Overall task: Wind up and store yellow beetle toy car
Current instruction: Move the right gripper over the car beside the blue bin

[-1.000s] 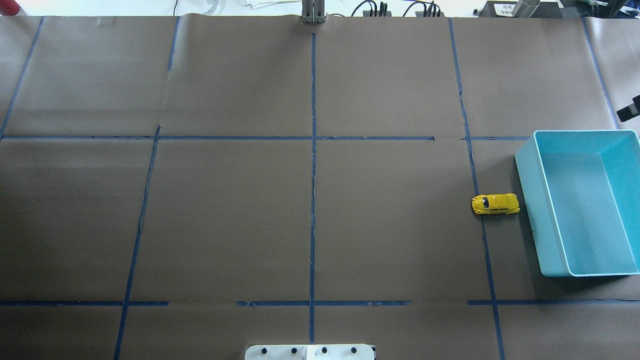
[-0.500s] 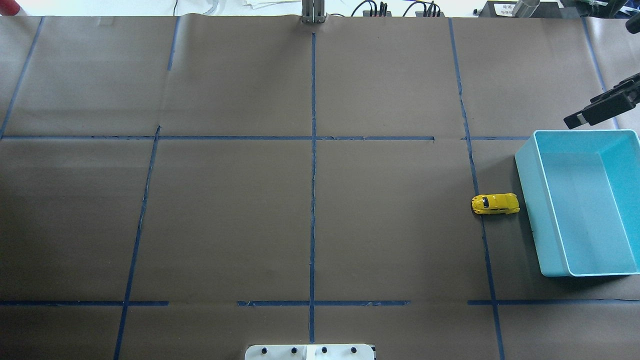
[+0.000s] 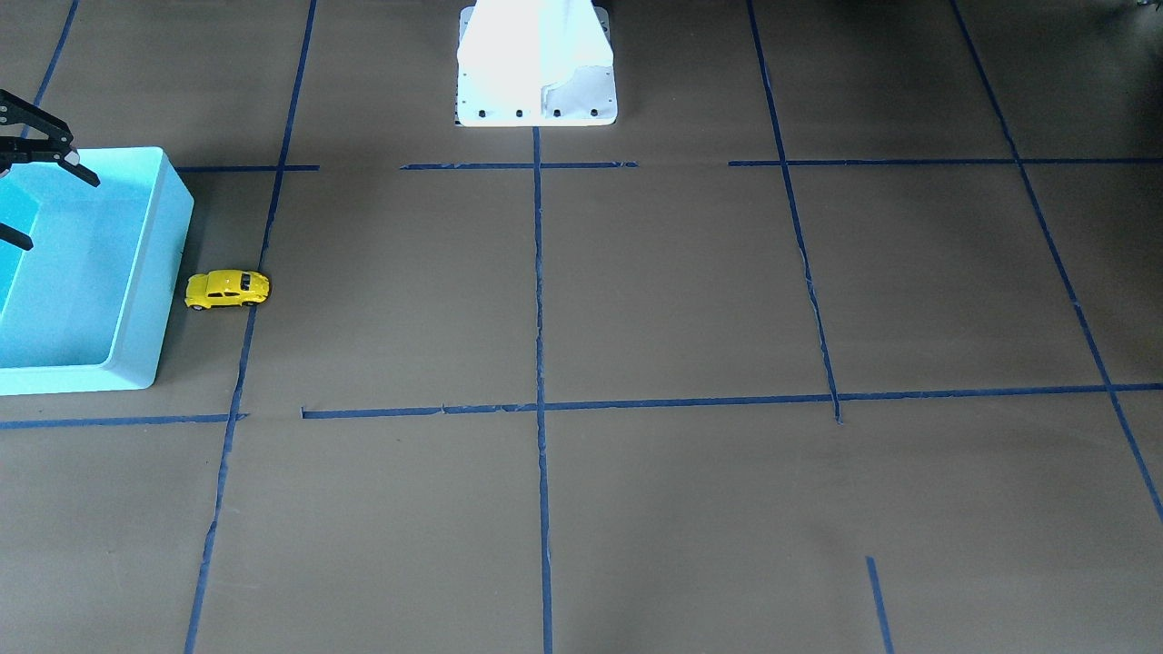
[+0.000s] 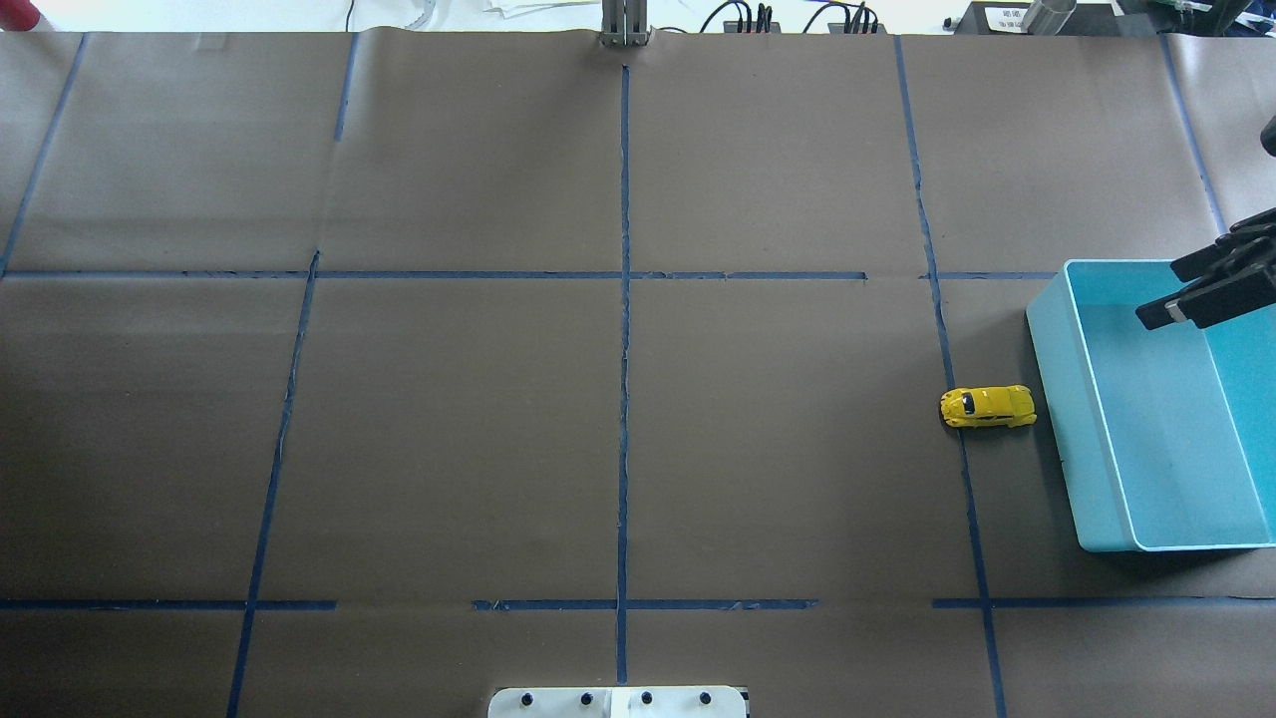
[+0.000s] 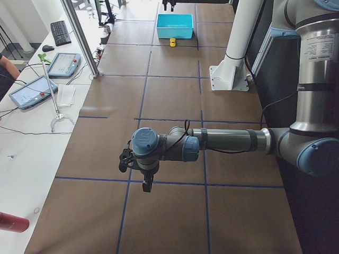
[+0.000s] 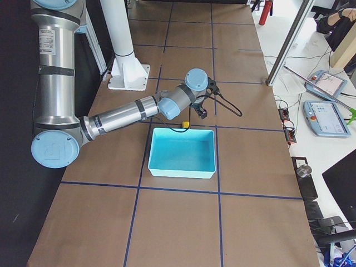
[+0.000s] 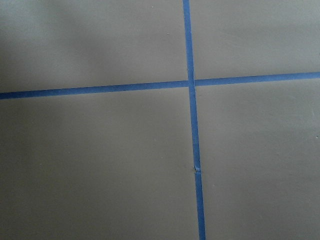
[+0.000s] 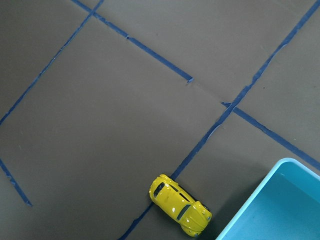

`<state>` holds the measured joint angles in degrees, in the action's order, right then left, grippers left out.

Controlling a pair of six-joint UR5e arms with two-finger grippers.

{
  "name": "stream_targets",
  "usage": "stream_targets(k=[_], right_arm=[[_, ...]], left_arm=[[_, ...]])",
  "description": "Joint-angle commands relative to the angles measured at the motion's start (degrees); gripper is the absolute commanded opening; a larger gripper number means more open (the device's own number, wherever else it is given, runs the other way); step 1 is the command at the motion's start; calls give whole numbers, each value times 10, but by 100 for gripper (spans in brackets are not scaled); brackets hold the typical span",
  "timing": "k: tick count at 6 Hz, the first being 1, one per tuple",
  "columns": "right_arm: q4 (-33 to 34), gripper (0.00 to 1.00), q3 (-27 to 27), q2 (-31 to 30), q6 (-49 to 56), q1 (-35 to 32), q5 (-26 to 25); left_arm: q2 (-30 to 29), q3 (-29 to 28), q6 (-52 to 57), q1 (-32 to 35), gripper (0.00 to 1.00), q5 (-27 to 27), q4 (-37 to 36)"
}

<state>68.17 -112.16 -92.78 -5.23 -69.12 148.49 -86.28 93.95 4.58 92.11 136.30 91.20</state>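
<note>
One yellow beetle toy car (image 4: 987, 407) stands on its wheels on the brown surface (image 4: 449, 429). One end lies over a blue tape line (image 4: 972, 499), just beside the outer wall of the turquoise bin (image 4: 1055, 399). Farther back, the right end effector (image 3: 64, 213) hangs over the bin's far end, fingers spread wide and empty, apart from the car and cropped by the frame edge. The left end effector (image 5: 144, 182) shows only from the side, well away, and its opening cannot be told.
</note>
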Motion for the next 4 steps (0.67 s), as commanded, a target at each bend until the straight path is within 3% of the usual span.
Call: stream_targets(k=[1,3,4], right_arm=[[-9,100,-5,-2,18,42,-13],[-9,99,-59,-6,46,161,-166],[-8,99,-66,-11,112,196,-236]], left_arm=[[1,0,0,0,100,1,-1],[0,-2,-1,0,100,-2,0],[1,-2,-1,0,100,-2,2]])
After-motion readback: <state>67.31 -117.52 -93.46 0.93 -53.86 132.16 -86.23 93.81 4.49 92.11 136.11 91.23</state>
